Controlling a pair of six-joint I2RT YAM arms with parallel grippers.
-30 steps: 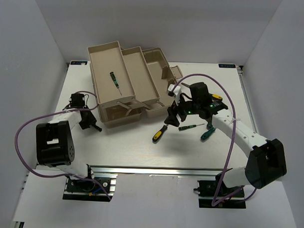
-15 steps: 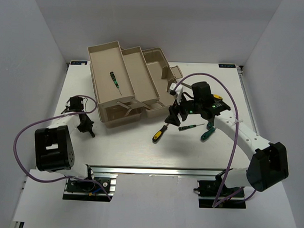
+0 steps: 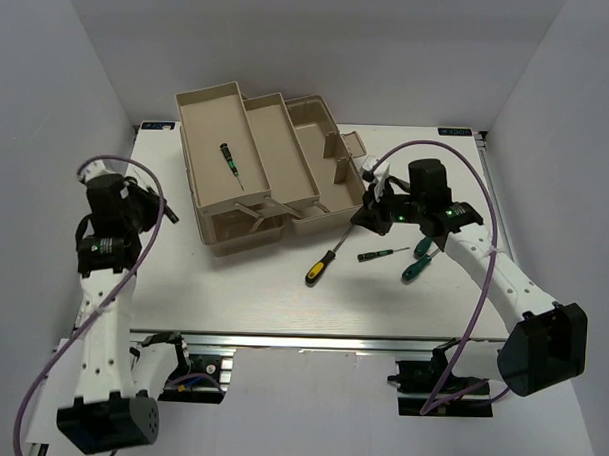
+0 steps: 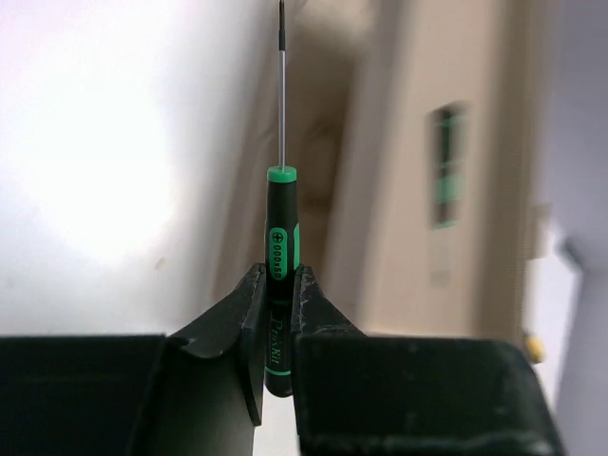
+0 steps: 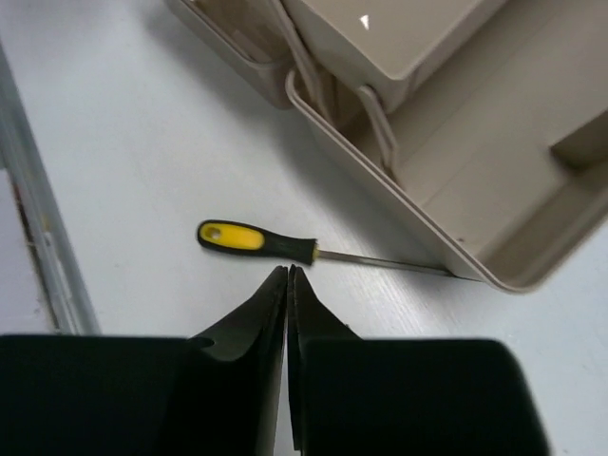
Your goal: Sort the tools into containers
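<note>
The left gripper (image 4: pixel 275 313) clamps a green-handled screwdriver (image 4: pixel 281 228); the right gripper (image 5: pixel 287 285) is closed on nothing. The toolbox tray (image 3: pixel 203 119) holds one small driver (image 3: pixel 229 157).

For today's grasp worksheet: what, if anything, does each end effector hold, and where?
Left end effector: green-and-black screwdriver, by its handle's butt end. Right end effector: shut, empty.

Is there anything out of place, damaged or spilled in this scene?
Nothing damaged or spilled. The yellow-handled screwdriver lies loose on the table, slanted, its tip toward the toolbox; the left pincer holds a green-handled screwdriver.
</note>
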